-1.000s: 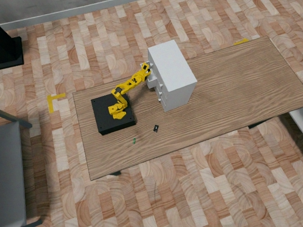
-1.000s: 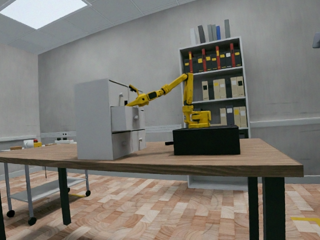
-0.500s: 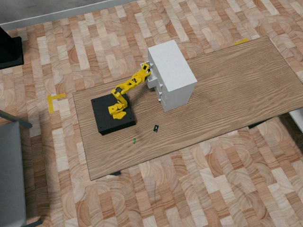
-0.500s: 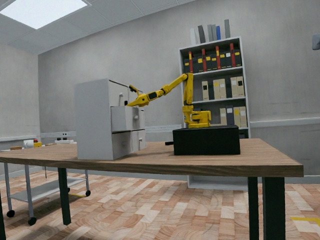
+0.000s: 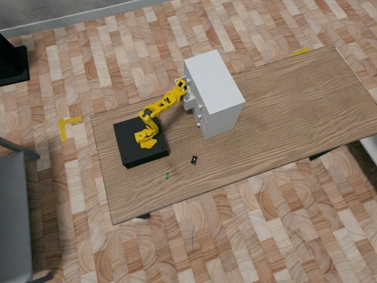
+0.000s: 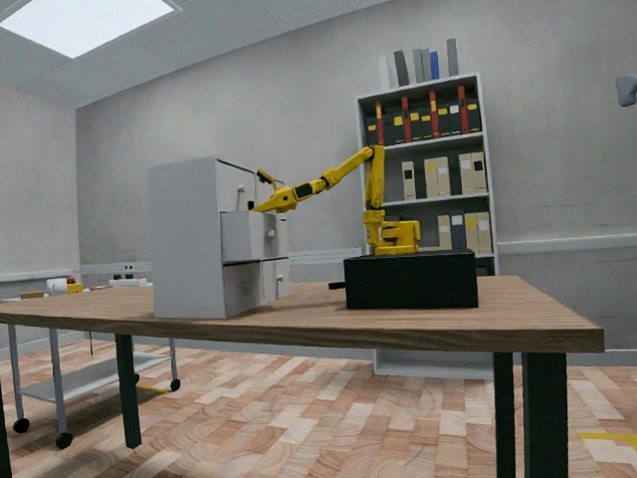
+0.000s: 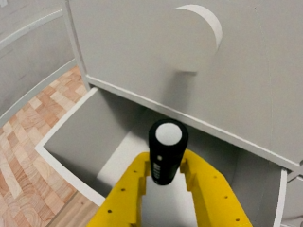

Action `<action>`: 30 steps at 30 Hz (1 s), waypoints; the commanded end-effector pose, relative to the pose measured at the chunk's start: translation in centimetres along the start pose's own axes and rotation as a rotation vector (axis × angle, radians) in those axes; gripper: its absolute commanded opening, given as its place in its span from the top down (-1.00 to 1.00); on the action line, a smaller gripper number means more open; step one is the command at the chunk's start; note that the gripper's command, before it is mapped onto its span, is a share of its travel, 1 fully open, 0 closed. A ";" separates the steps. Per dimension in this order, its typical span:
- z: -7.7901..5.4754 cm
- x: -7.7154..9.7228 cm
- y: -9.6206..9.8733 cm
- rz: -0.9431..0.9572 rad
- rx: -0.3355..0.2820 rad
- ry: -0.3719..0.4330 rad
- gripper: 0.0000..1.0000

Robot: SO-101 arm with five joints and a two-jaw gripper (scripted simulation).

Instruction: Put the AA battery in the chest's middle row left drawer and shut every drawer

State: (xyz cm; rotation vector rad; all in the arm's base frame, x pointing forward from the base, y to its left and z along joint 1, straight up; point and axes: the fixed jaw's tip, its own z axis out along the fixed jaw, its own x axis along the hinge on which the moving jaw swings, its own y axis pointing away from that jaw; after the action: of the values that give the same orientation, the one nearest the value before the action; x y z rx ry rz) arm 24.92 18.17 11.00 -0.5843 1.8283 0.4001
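Note:
My gripper (image 7: pixel 166 166) (image 5: pixel 184 87) (image 6: pixel 253 206) is shut on the AA battery (image 7: pixel 167 142), a black cylinder with a white end that points toward the wrist camera. It holds the battery just above an open drawer (image 7: pixel 82 142) (image 6: pixel 246 235) in the middle row of the white chest (image 5: pixel 212 85) (image 6: pixel 185 231). In the wrist view the drawer's inside looks empty. A closed drawer front with a round knob (image 7: pixel 196 38) stands right above it. In the top and exterior views the battery itself is too small to make out.
The arm stands on a black base (image 5: pixel 131 146) (image 6: pixel 411 280) on the wooden table (image 5: pixel 289 106). A small green thing (image 5: pixel 166 175) and a small black thing (image 5: pixel 194 160) lie on the table in front of the base. The chest's other drawers look shut.

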 end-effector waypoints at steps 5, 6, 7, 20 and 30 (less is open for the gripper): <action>0.0 0.8 -0.4 0.018 0.011 0.022 1.00; 0.0 0.8 -0.4 0.018 0.011 0.022 1.00; 0.0 0.8 -0.4 0.018 0.011 0.022 1.00; 0.0 0.8 -0.4 0.018 0.011 0.022 0.99; 0.0 0.8 -0.4 0.018 0.011 0.022 0.87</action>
State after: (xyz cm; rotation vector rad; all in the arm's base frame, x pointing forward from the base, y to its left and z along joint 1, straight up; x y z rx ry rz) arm 24.93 18.14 10.98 -0.5834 1.8293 0.3991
